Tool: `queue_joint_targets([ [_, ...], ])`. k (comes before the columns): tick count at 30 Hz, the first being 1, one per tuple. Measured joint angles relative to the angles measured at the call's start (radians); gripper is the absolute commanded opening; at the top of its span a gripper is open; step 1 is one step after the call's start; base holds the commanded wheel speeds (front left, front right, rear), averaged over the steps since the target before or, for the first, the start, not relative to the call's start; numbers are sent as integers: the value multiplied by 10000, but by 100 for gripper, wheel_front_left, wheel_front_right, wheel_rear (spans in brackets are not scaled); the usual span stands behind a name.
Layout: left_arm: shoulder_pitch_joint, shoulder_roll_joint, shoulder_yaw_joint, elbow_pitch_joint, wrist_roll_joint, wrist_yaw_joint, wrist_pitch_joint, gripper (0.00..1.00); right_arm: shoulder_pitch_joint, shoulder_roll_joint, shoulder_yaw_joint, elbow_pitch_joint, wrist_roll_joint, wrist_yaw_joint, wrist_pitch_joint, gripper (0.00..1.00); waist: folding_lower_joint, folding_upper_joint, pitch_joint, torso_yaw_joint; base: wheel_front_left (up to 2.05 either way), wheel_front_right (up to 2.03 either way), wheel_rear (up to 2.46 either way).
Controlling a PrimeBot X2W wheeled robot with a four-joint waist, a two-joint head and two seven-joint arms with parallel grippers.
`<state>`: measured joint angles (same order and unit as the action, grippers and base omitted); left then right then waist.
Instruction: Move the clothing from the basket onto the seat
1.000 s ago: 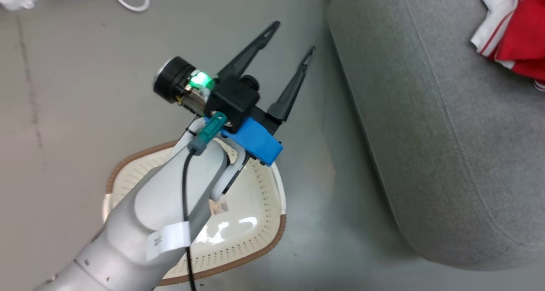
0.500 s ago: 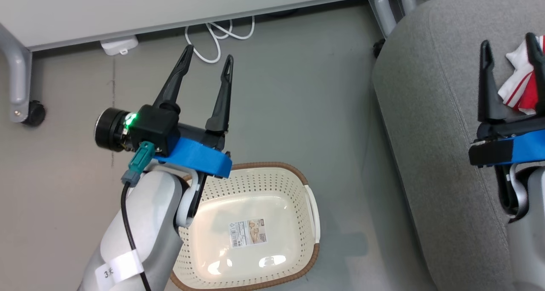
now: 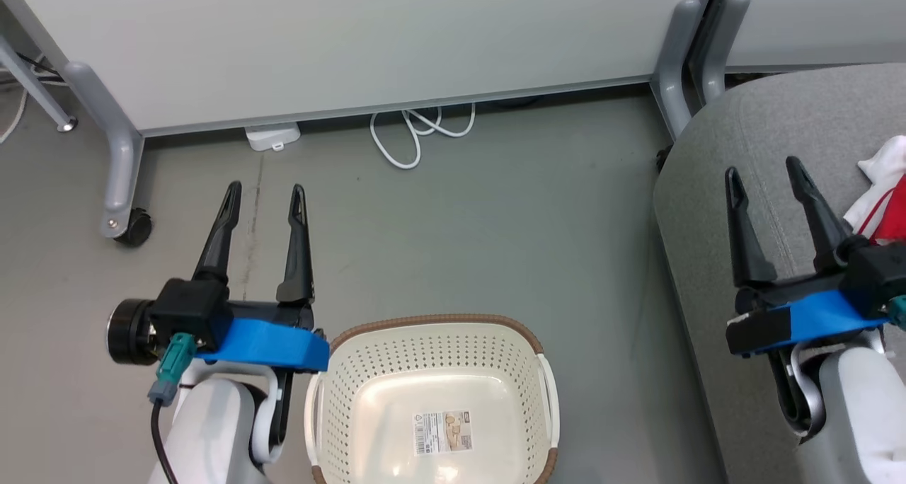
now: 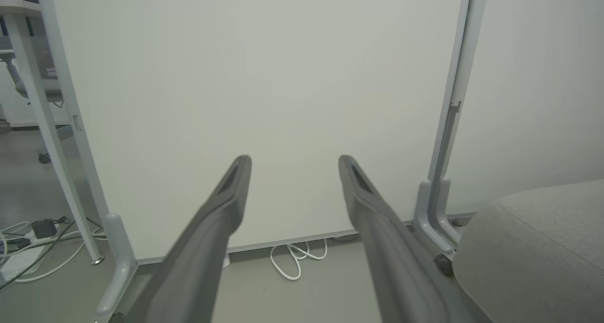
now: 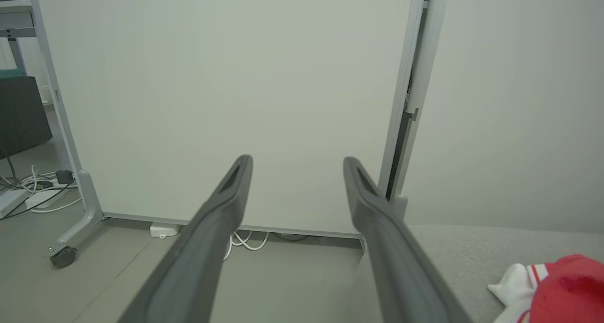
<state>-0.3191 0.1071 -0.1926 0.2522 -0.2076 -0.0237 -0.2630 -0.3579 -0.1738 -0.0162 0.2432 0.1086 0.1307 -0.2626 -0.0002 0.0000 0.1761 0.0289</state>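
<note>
Your left hand point(image 3: 265, 187) stands wide open, holding nothing, over the floor point(image 3: 495, 208) just beside the basket point(image 3: 432, 321). Your right hand point(image 3: 762, 167) is equally open and unloaded above the seat point(image 3: 708, 215). The clothing point(image 3: 893, 211) lies on the seat, right of that hand's fingers.

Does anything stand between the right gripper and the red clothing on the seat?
Nothing visible does. The right gripper, fingers open, is over the seat. The clothing lies on the cushion just to its right, with bare grey fabric between them. The basket on the floor holds no clothing.
</note>
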Motion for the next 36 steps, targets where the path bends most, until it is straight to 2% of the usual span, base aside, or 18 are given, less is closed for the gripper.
queue_joint_targets([
  [9, 1353, -362, 955, -240, 439, -414, 2, 100, 1396, 416, -410, -10, 182, 0, 0, 100, 0, 0, -787, 82, 0, 0, 0],
  [14, 1672, -454, 1175, -301, 533, -543, 2, 100, 1794, 552, -537, -44, 249, 0, 0, 100, 0, 1, -974, 80, 0, 0, 0],
  [26, 2287, -548, 1406, -182, 610, -711, 2, 100, 2715, 926, -683, -15, 353, 0, 0, 100, 1, 0, -1476, 231, 0, 0, 0],
  [36, 2614, -558, 1258, -161, 479, -677, 2, 100, 3357, 1127, -725, -67, 430, 0, 0, 100, 1, 1, -1739, 470, 0, 0, 0],
])
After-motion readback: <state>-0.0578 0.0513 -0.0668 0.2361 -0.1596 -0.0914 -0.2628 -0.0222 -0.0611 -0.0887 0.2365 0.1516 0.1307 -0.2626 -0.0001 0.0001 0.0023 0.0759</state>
